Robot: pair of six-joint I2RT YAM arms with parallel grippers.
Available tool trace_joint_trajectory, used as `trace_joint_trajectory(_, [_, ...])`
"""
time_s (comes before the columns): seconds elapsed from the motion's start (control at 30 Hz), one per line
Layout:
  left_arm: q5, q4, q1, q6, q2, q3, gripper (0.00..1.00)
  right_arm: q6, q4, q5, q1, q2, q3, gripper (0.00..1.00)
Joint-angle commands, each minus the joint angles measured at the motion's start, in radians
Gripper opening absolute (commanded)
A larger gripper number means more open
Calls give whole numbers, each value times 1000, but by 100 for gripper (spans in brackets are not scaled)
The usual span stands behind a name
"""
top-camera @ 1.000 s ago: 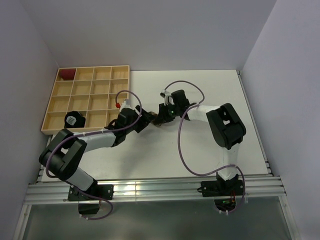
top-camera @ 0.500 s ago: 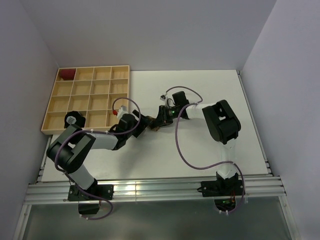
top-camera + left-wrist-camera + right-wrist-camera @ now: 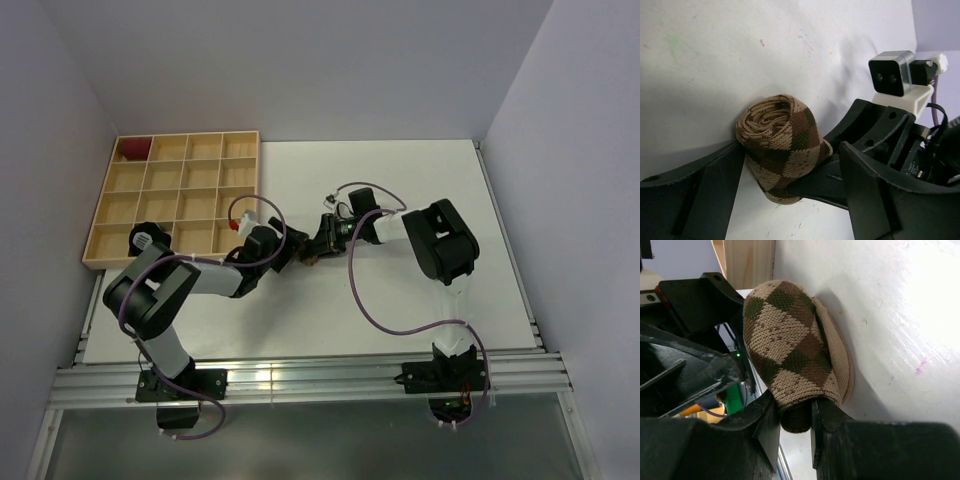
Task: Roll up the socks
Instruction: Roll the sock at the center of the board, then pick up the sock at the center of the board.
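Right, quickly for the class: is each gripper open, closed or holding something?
Left gripper: open, jaws either side of the rolled tan argyle sock.
Right gripper: closed on that sock's end.

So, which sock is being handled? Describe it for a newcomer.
On the white table, right of the wooden compartment tray, the left claw and right claw meet. Between them lies the tan sock, rolled into a bundle, its end pinched by the right claw. Its brown argyle diamonds set it apart from the black bundle and dark red bundle, both in tray compartments.
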Motion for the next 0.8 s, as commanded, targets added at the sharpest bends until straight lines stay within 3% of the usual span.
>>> trace_joint_trajectory(0.0, [-43, -197, -32, -73, 24, 23, 80, 53, -111, 41, 18, 77, -80, 0])
trace_joint_trajectory(0.2, [-83, -429, -63, -85, 35, 100, 79, 127, -34, 33, 13, 72, -117, 0])
trace_joint_trajectory(0.47, [-32, -535, -67, -98, 127, 188, 74, 182, 27, 38, 13, 66, -143, 0])
trace_joint_trajectory(0.6, [-5, -600, -73, -84, 170, 232, 67, 216, 67, 47, 13, 65, -155, 0])
trace_joint_trajectory(0.77, [29, -709, -73, -36, 234, 318, 40, 205, 60, 72, 13, 42, -158, 0])
